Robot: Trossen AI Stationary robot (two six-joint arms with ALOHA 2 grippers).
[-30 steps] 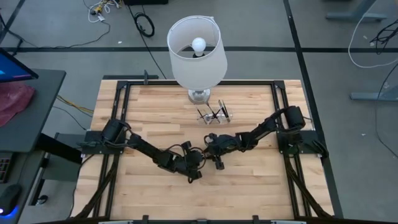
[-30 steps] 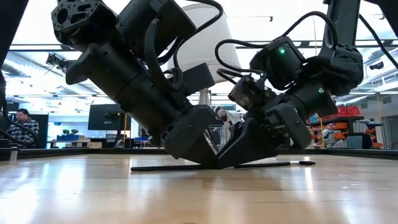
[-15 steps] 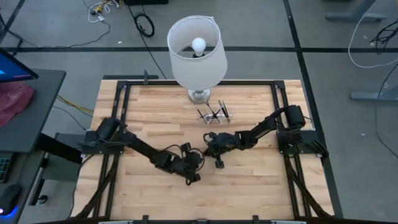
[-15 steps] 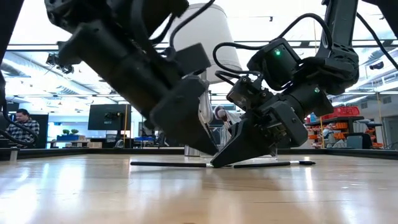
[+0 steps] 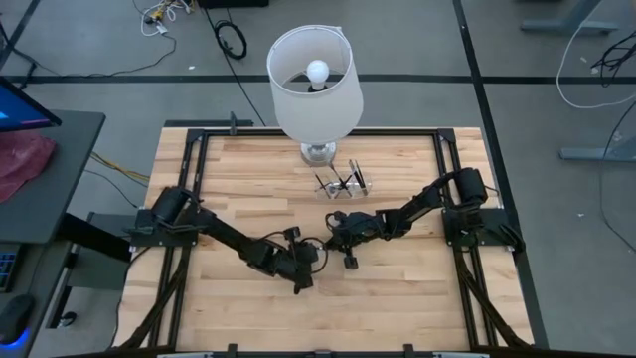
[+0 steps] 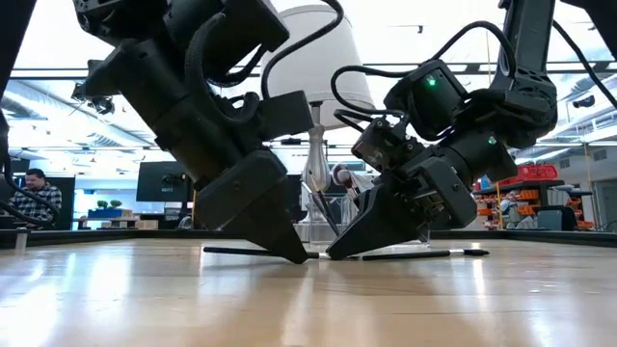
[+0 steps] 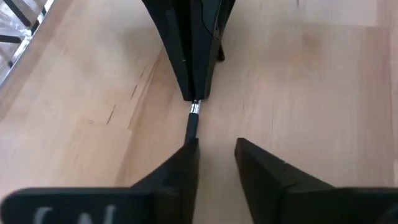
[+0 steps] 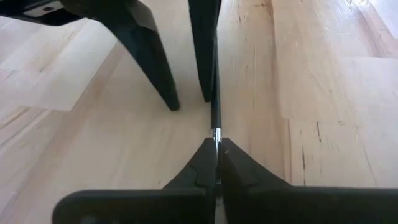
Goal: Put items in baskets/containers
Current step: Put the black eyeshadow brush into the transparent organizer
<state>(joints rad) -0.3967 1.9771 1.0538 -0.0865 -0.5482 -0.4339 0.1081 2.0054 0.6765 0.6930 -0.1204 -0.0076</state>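
Brushes already sit in the clear box (image 5: 342,183), while the right gripper (image 8: 216,144) clamps another brush (image 8: 215,102) on the table beside the left gripper's (image 7: 214,146) parted fingers.

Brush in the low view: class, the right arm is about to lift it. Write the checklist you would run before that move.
1. Right gripper shut on the brush: ok.
2. Left gripper open: ok.
3. Left fingers clear of the brush: cannot tell; it runs right along one finger.
4. Brush off the table: not ok, it lies flat.
5. Box upright, with nothing between it and the grippers: ok.
6. Room to drop the brush at the box: cannot tell; the lamp stands right beside it.
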